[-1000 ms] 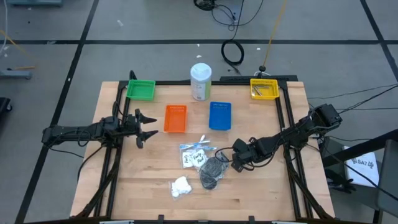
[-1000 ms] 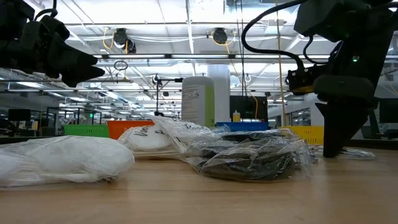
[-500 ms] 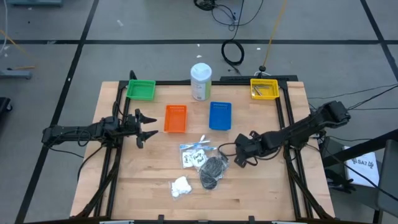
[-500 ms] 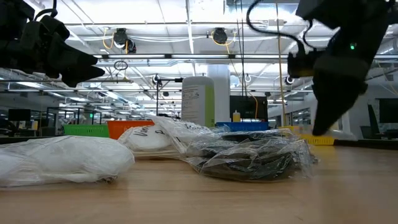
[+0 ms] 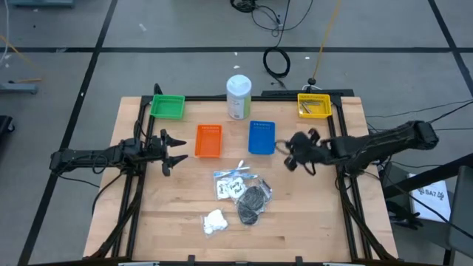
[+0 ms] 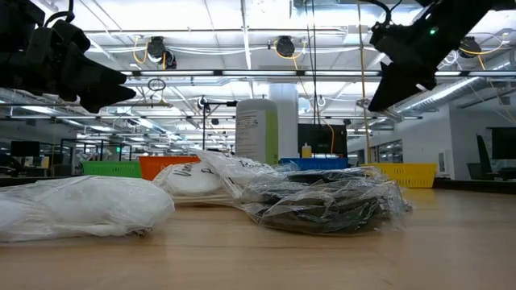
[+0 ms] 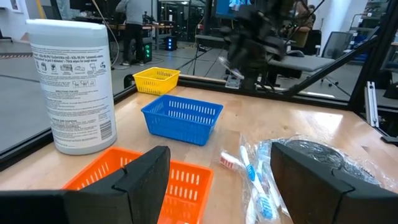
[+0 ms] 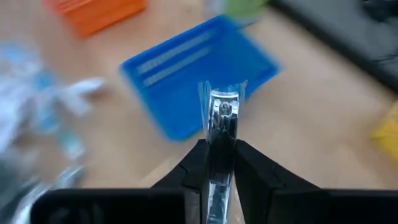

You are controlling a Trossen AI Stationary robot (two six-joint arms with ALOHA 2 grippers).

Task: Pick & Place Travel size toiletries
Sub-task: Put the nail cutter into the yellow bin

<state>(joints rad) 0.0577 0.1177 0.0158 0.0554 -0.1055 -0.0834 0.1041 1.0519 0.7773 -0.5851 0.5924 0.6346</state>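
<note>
Right hand [image 5: 290, 158] is up off the table [image 5: 310, 222] beside the blue tray [image 5: 261, 137], pinching a slim silvery stick [image 8: 221, 118] in a clear sachet. Left hand [image 5: 176, 150] hangs wide open by the orange tray [image 5: 208, 140]. Other sachets [image 5: 238, 186] lie mid-table.

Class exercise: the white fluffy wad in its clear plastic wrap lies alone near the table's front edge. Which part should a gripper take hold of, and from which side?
Probably the middle of the white fluffy wad, from straight above. It lies low and flat on the wooden table, soft enough to pinch, with bare wood around it for both fingers; the dark grey round puff sits apart.
</note>
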